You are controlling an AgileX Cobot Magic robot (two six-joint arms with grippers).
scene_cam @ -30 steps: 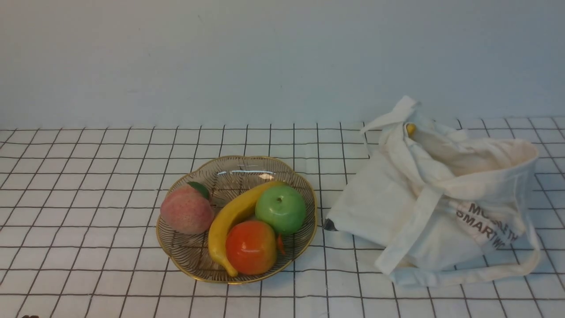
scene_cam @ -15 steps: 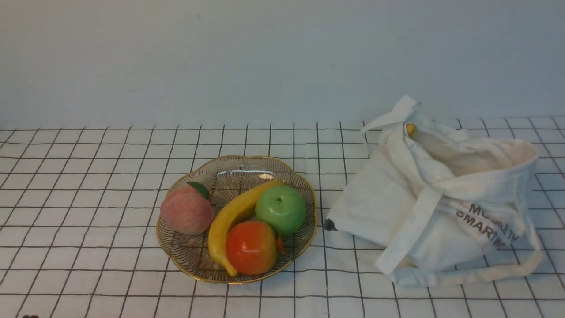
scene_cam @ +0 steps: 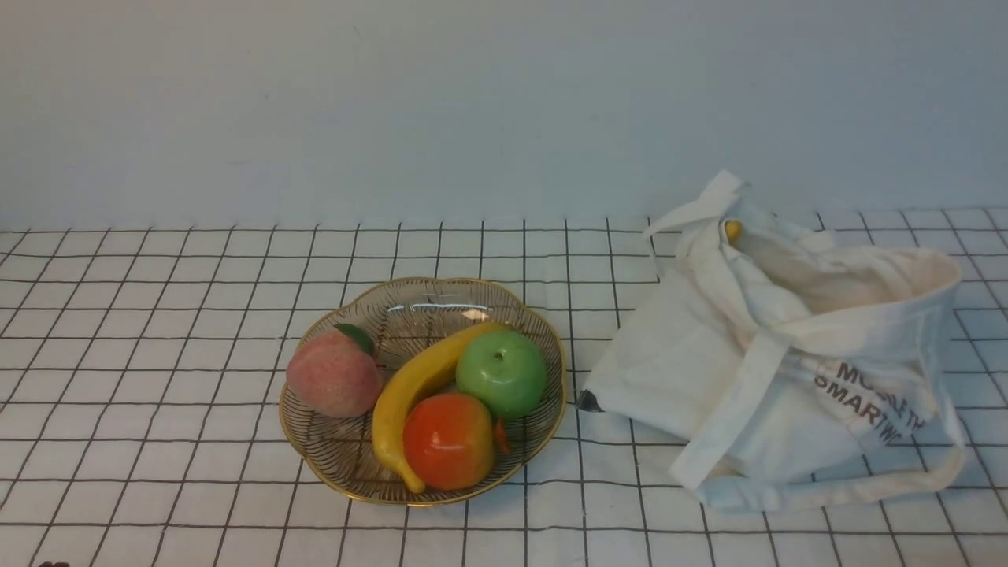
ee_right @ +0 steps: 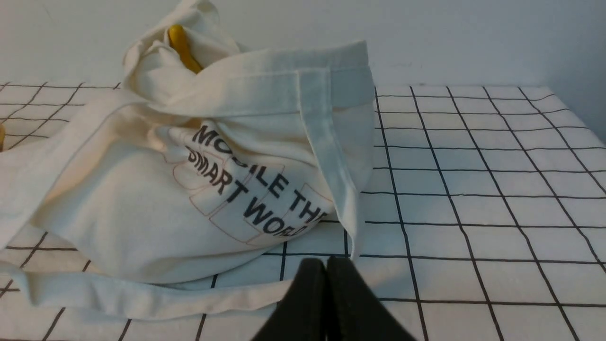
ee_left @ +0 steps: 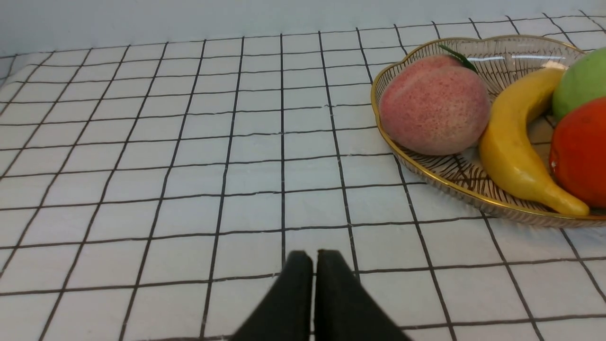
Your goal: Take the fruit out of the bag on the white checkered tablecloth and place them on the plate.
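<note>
Both pincers are pressed shut, empty; the floppy off-white canvas bag (ee_right: pixel 189 189) lies just ahead of the right pincer (ee_right: pixel 326 265), the nearer one.

on the tablecloth (scene_cam: pixel 157 331), the plate (scene_cam: pixel 425 299) lies left of the bag (scene_cam: pixel 756 370); peach (scene_cam: pixel 332 374), banana (scene_cam: pixel 413 386), green apple (scene_cam: pixel 501 373) and fruit (scene_cam: pixel 447 441) sit in it.

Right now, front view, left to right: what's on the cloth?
Peach → banana → green apple → canvas tote bag. The first three sit in the gold-rimmed glass plate; the orange-red fruit overlaps banana and apple, so I left it out.
</note>
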